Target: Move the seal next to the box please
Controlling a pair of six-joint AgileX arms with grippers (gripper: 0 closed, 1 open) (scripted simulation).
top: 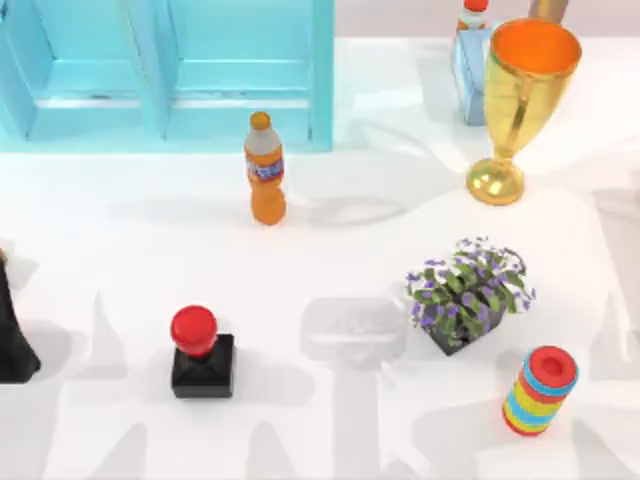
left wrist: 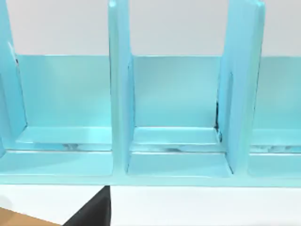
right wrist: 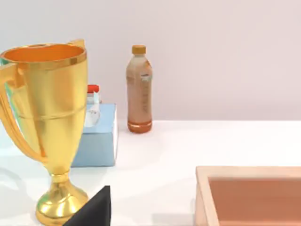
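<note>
Nothing is grasped yet: the seal stands alone front-left on the table, your left arm waits at the left edge, hand state I cannot tell, so reach and grip its red knob.

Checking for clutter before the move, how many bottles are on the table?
3: an orange bottle mid-table in front of the shelf, a red-capped bottle at the back behind the trophy, and a brown bottle at the wall.

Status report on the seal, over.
Left arm parked at left edge. Seal upright front left, untouched. Bottle stands behind it, plant to its right.
</note>
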